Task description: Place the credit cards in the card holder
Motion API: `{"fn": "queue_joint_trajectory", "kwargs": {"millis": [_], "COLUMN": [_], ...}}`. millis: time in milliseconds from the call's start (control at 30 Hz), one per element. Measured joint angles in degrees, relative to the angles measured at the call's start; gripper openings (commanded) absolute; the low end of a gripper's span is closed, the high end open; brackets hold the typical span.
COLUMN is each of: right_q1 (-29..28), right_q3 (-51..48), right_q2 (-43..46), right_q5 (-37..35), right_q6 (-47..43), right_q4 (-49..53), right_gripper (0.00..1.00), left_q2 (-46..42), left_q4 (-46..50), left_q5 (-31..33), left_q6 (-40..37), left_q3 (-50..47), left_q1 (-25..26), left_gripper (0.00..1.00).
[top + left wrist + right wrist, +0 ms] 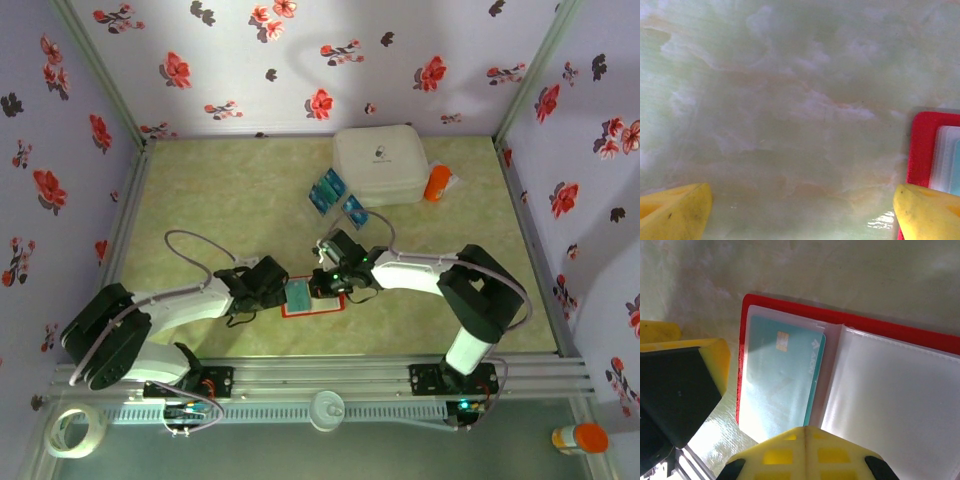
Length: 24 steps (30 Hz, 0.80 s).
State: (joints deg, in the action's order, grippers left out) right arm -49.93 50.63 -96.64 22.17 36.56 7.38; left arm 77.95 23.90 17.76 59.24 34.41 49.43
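The right hand (805,440), closed on something thin, stood over the open card holder (890,400) at lower centre of the overhead frame, left hand (802,205) wide open beside it; careless withdrawal could drag the pocketed teal card (780,380) out.

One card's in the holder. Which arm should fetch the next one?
Right, probably. The loose credit cards lie beyond the card holder, nearer the right gripper, though it is shut. The left gripper is open but farther, at the holder's left edge.
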Motion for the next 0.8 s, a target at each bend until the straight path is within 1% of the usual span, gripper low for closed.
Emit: {"fn": "queue_joint_trajectory", "kwargs": {"millis": [500,800], "right_q1": [-0.39,-1.49], "right_q3": [0.00,0.44], "right_q2": [-0.70,-2.69], "right_q5": [-1.68,-1.66], "right_q6": [0.81,0.96], "right_q4": [0.00,0.00], "right_gripper": [0.04,0.04], "left_q2": [0.66,0.81], "left_q4": [-0.28,-0.31], "left_q5": [0.20,0.22], "left_q6": [-0.02,-0.04], "left_q3": [0.00,0.00], "left_q1": [0.00,0.00], "left_gripper": [0.94,0.94]}}
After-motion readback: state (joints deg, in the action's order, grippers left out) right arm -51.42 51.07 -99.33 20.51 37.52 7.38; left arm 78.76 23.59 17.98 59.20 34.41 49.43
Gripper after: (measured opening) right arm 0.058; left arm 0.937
